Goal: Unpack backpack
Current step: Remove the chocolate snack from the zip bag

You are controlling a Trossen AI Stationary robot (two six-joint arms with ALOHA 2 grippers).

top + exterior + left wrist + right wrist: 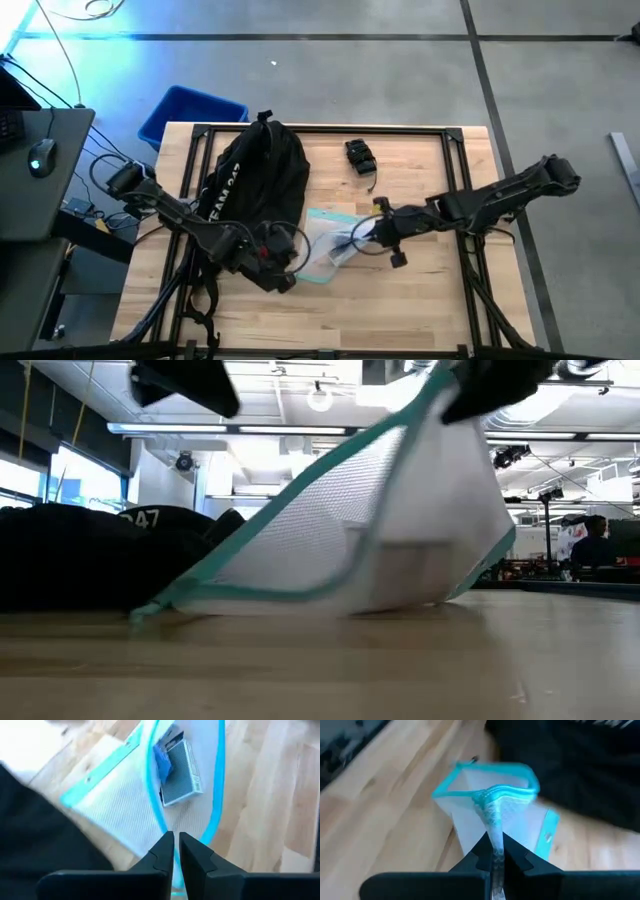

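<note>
The large black soft fabric backpack (255, 190) lies on the left half of the pale wooden table (420, 300), its opening turned toward the centre. Just beside that opening lies a white mesh pouch with teal edging (330, 243), apparently drawn out of the pack. The right gripper (493, 851) has its fingers pinched tight on a bunched fold of the pouch's mesh; in the low view the pouch is raised at one side, its opposite edge on the table, consistent with a lift to carry it clear. The left gripper (176, 851) sits at the backpack's mouth with fingers narrowly parted over the pouch's teal edge, gripping nothing firmly, in my judgement. A small grey boxed item (179, 772) shows through the mesh. A small black device (360, 156) lies apart, farther back.
</note>
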